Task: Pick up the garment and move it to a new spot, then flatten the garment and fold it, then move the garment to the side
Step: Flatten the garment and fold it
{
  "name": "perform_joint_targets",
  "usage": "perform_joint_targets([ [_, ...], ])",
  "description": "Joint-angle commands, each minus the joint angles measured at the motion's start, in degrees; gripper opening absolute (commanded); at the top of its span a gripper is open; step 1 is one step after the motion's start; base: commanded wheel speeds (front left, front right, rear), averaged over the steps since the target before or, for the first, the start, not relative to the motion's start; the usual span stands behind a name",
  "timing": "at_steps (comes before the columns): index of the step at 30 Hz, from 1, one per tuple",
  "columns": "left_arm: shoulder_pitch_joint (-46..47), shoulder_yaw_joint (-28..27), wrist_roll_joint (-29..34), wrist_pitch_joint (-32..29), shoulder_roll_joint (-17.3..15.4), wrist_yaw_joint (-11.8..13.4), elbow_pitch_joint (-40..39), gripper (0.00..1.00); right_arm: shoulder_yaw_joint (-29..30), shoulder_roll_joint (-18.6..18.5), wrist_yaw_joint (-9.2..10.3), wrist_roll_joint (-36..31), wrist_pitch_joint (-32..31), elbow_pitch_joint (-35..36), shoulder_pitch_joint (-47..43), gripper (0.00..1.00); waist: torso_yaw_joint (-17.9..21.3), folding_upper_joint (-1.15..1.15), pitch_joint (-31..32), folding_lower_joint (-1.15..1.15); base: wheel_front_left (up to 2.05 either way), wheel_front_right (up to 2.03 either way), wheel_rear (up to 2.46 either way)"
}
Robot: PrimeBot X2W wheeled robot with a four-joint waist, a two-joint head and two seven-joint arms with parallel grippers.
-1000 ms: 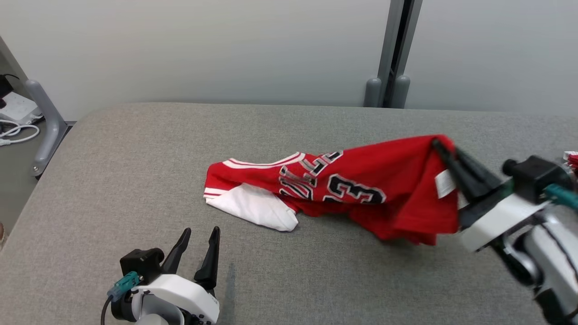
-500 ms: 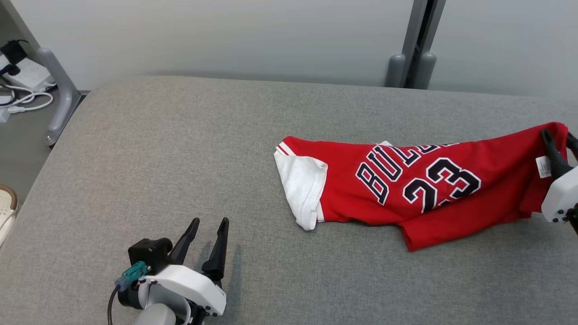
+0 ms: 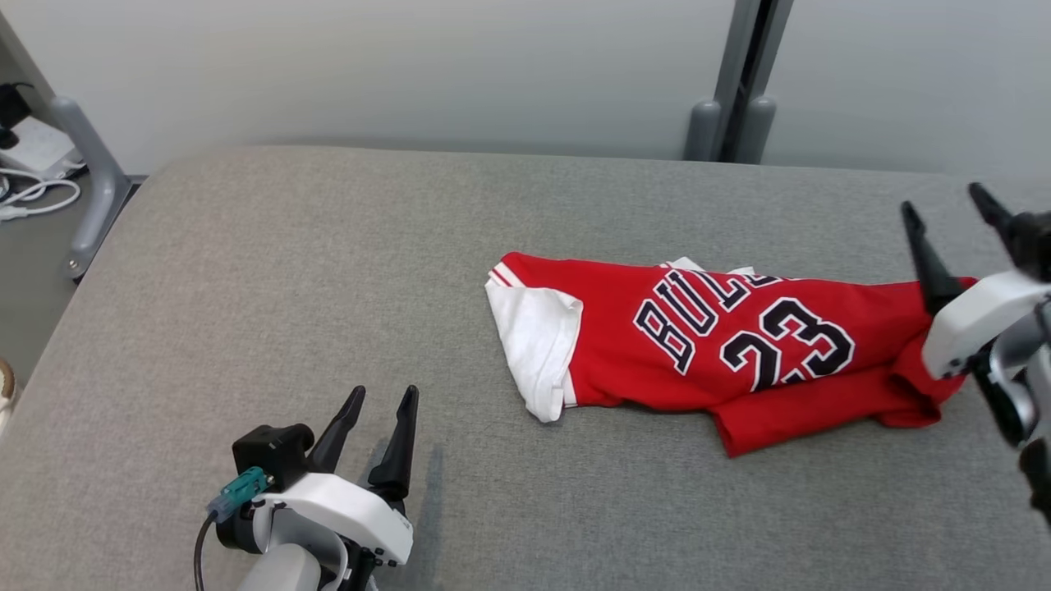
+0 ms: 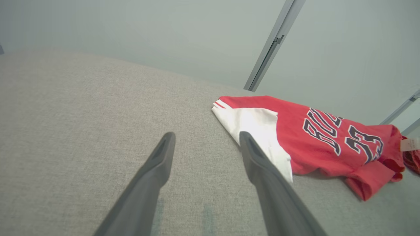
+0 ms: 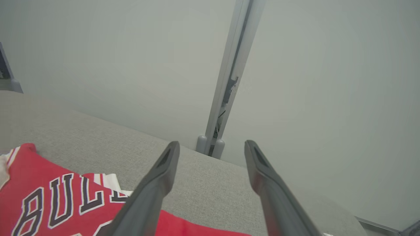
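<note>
The garment [image 3: 706, 345] is a red jersey with black "BULLS 23" lettering and a white panel at its left end. It lies crumpled on the grey padded table [image 3: 287, 271], right of centre, and also appears in the left wrist view [image 4: 315, 134] and the right wrist view [image 5: 49, 200]. My right gripper [image 3: 944, 205] hangs open just above the garment's right end, with nothing between its fingers. At the lower left my left gripper [image 3: 381, 398] stands open and holds nothing, well apart from the white end.
A grey post [image 3: 735, 82] stands against the wall behind the table. At the far left a grey metal leg [image 3: 86, 180] and white cables [image 3: 33, 197] sit on the floor beyond the table's rounded corner. A small red item lies past the garment's right end.
My right gripper has opened and let go of the garment's right end, which has dropped flat onto the table. The gripper has moved clear of it. The head camera has also shifted.
</note>
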State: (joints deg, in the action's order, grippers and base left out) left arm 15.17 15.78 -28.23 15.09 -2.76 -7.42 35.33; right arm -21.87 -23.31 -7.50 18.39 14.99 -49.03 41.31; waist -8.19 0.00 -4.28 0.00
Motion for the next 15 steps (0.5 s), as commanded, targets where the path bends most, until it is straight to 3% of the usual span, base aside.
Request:
perform_joint_targets([
  [1,0.1,-0.3,0.3,0.0,-0.3,-0.1,-0.3,1.00,0.4,0.2,0.02,-0.5,0.2,1.0,-2.1,1.00,0.7,0.00,0.7,0.00,0.00,0.00,0.00],
  [8,-1.7,-2.4,-0.1,0.0,-0.3,-0.1,-7.1,1.00,7.8,3.1,0.02,-7.3,0.2,18.2,-13.5,1.00,3.1,0.00,2.4,0.00,0.00,0.00,0.00],
  [15,-4.8,-4.8,1.5,0.0,-0.2,-0.1,-12.2,1.00,13.2,8.7,0.02,-12.3,0.1,30.3,-25.0,1.00,4.9,0.00,4.0,0.00,0.00,0.00,0.00],
])
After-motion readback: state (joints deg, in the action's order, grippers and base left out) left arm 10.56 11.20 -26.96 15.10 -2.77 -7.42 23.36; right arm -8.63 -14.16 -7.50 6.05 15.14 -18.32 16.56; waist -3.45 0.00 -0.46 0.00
